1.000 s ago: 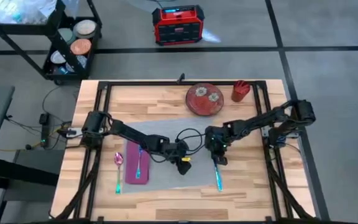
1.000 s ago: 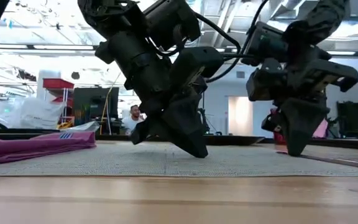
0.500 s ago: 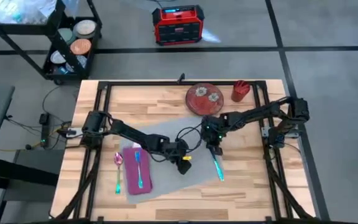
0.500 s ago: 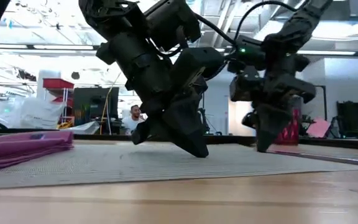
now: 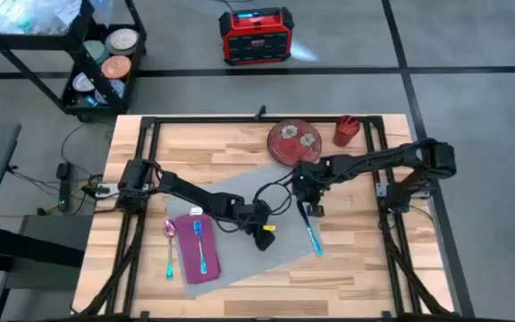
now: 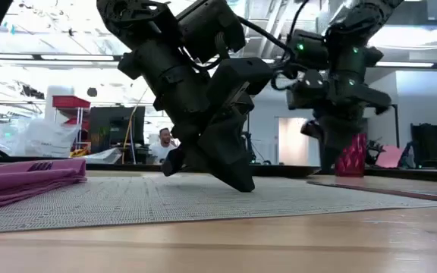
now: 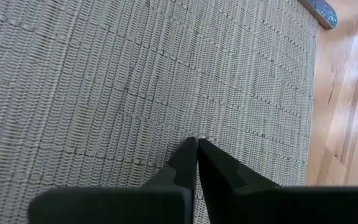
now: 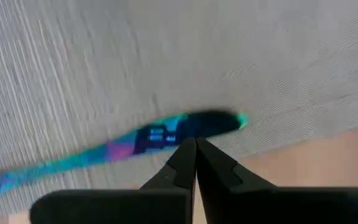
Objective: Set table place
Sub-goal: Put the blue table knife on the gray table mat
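The large grey woven placemat (image 5: 240,224) has turned askew under the left gripper (image 5: 262,217), pinched closed, empty; the right gripper (image 5: 308,199), closed, empty, lifted off the iridescent teal knife (image 5: 313,240), so straightening remains

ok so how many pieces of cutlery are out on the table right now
3. One lies on the table left of the napkin, one on the napkin, one at the placemat's right edge.

Coarse matt woven grey placemat (image 7: 135,74); glossy pale wood table (image 7: 347,112); shiny iridescent metal knife (image 8: 142,140)
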Action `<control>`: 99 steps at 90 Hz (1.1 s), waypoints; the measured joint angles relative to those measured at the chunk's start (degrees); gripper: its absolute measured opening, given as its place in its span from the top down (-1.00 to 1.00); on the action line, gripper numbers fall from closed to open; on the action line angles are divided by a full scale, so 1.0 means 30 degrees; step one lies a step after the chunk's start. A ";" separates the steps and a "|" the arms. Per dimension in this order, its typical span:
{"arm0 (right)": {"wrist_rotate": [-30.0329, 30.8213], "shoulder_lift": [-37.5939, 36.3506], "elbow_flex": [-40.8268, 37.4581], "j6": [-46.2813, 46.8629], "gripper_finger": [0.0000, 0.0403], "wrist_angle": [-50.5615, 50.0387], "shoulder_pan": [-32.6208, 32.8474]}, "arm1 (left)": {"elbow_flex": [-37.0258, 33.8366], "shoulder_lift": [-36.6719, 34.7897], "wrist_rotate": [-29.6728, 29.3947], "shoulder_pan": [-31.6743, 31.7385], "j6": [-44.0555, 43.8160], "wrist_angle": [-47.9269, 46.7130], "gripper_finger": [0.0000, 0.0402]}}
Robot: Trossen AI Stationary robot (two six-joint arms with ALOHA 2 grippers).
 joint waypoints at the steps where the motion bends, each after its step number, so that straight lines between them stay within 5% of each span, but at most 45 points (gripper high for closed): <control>1: -0.0009 0.0000 -0.0043 -0.0025 1.00 0.0048 0.0023 | 0.0000 0.0000 0.0012 -0.0012 -0.0026 0.0001 1.00; 73: -0.0549 -0.0006 -0.0170 -0.0474 1.00 0.1895 0.0207 | 0.0022 -0.0022 0.2512 0.0277 0.0721 -0.2020 1.00; 99: -0.1938 0.1773 -0.0153 -0.0561 1.00 0.2393 0.0382 | -0.0015 -0.0029 0.3010 0.0393 0.0503 -0.2192 1.00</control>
